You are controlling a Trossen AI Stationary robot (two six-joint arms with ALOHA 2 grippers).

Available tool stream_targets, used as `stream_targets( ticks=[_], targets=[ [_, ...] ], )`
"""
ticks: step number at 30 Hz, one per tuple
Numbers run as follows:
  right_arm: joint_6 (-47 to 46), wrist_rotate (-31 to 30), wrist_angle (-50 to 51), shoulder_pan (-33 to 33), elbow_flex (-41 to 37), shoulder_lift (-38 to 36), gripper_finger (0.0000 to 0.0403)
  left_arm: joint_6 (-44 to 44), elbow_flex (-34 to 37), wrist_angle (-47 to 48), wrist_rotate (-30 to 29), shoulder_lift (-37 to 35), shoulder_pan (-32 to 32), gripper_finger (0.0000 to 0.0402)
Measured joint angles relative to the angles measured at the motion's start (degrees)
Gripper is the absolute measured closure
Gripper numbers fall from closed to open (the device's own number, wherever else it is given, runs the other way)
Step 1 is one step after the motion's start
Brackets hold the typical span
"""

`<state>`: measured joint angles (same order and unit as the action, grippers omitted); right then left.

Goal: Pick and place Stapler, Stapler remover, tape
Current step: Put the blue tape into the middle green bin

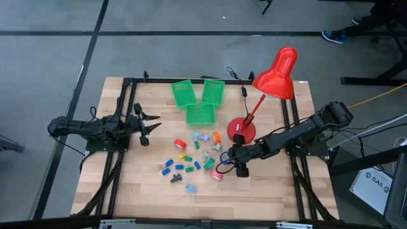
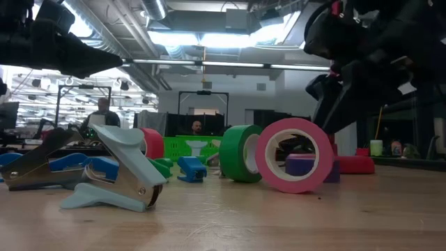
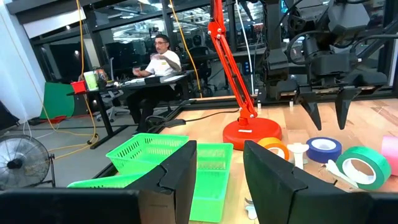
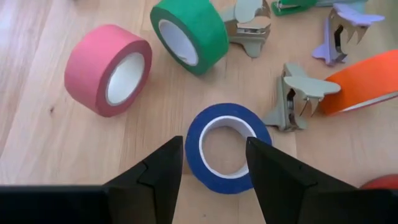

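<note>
The right gripper (image 4: 210, 163) hung above a blue ring-shaped roll of tape lying flat on the wooden table (image 4: 43, 143), its two dark fingers (image 4: 163, 168) parted and flanking the near rim of that blue roll (image 4: 227, 147) without closing on it. Just beyond the fingertips, a pink roll of tape (image 4: 107, 70) and a green roll of tape (image 4: 189, 34) stood on edge side by side. On the far side of the blue roll from the pink one lay a pale grey-green claw-shaped staple remover (image 4: 297, 96), touching an orange roll of tape (image 4: 364, 82); a second remover of the same colour (image 4: 249, 25) sat against the green roll, and a lilac one (image 4: 339, 31) lay farther off.

From overhead, the right gripper (image 1: 240, 159) sat close beside the round base of a red desk lamp (image 1: 275, 76), at the edge of the scattered pieces. The left gripper (image 1: 149, 125) waited well apart from them, fingers narrowly open and holding nothing, with three green plastic mesh baskets (image 1: 198, 102) ahead of it.
</note>
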<state>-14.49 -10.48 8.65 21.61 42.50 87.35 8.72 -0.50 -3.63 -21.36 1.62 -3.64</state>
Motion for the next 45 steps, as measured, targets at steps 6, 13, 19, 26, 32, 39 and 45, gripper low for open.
stream_targets(
  ticks=[6,13,19,26,32,39,45],
  targets=[
    [1.40,0.00,0.19,0.04,0.00,0.30,0.0223,0.01,0.00,0.01,0.02,-0.01,0.01,0.0274],
    [4.12,-0.28,-0.78,1.43,0.02,6.15,0.0224,0.01,0.00,0.01,0.01,-0.01,0.00,0.0274],
    [6.34,-4.05,-4.97,2.44,0.26,10.36,0.0246,0.01,-0.02,0.01,0.01,0.00,0.01,0.0274],
    [5.97,-3.22,-7.32,2.47,0.13,10.78,0.0333,0.01,-0.02,0.01,0.02,-0.01,0.02,0.0274],
    [4.17,0.65,-2.67,2.51,4.12,10.23,0.0358,0.01,0.00,0.01,0.02,-0.01,0.01,0.0274],
    [2.67,1.27,11.82,1.74,12.44,6.14,0.0358,0.01,0.00,0.00,0.01,0.02,0.01,0.0274],
    [7.86,-0.42,11.23,-0.89,15.56,2.19,0.0357,0.01,0.00,0.01,0.02,0.05,0.00,0.0274]
  ],
)
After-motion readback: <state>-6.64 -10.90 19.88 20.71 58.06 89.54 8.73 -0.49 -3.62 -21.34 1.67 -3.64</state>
